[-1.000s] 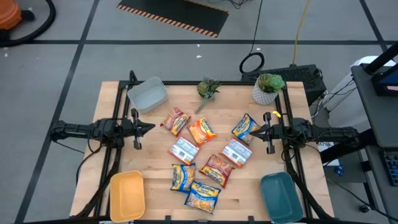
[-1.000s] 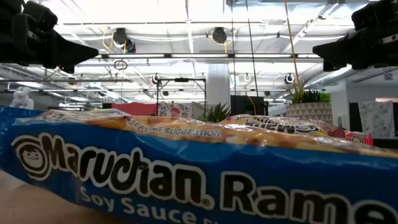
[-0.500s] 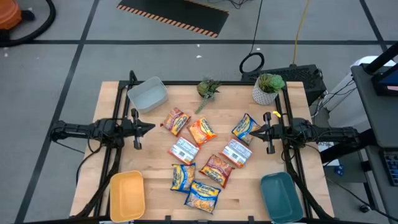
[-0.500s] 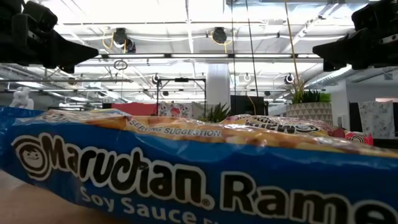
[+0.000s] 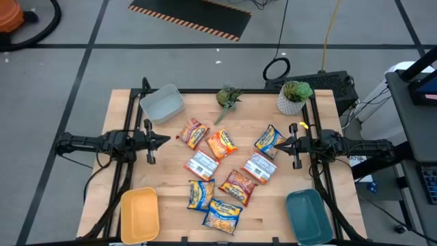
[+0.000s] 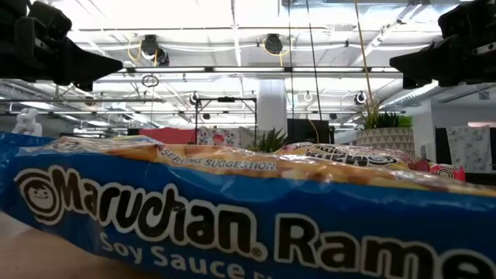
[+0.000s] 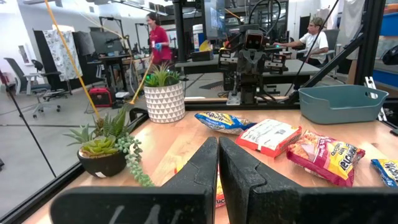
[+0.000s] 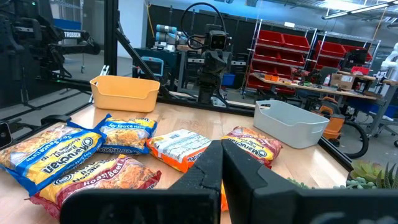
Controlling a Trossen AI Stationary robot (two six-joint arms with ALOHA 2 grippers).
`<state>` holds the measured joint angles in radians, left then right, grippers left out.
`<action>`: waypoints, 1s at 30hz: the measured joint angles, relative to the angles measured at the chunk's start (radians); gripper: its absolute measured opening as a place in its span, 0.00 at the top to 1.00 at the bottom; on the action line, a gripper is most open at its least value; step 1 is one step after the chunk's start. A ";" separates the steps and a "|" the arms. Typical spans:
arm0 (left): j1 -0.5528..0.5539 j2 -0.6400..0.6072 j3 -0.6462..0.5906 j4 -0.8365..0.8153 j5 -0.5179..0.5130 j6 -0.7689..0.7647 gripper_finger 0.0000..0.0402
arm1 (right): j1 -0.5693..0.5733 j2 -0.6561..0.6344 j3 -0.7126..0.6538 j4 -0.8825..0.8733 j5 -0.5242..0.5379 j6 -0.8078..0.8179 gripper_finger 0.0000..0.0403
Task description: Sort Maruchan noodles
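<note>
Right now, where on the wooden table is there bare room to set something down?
Bare wood lies between the grey plastic bin and the yellow plastic bin, and between the lowest blue-and-yellow ramen packet and the teal plastic bin. The middle is crowded with packets.

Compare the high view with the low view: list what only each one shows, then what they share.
Only the high view: the grey bin, yellow bin and teal bin at three table corners, and the eight scattered ramen packets between the arms. Only the low view: the print "Maruchan Ramen, Soy Sauce" on the blue packet filling the frame, plus the ceiling lights of the room behind. Both: the potted plant in the white pot and the two arms held above the table, left gripper and right gripper, jaws shut and empty.
</note>
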<state>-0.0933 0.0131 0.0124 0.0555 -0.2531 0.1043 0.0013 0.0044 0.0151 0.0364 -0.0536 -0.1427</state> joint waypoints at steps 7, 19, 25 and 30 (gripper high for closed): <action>0.000 0.000 0.000 0.000 0.000 0.000 0.95 | 0.000 0.000 0.000 0.000 0.000 0.000 1.00; 0.000 0.000 0.000 0.000 0.000 0.000 0.95 | 0.000 0.000 0.000 0.002 0.000 -0.005 1.00; 0.000 0.000 0.000 0.000 0.000 0.000 0.95 | 0.000 0.000 0.000 0.002 0.000 0.216 1.00; 0.000 0.000 0.000 0.000 0.000 0.000 0.95 | 0.000 0.000 0.000 0.004 0.000 0.296 1.00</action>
<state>-0.0929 0.0131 0.0124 0.0558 -0.2532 0.1043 0.0017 0.0043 0.0150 0.0404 -0.0540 0.1535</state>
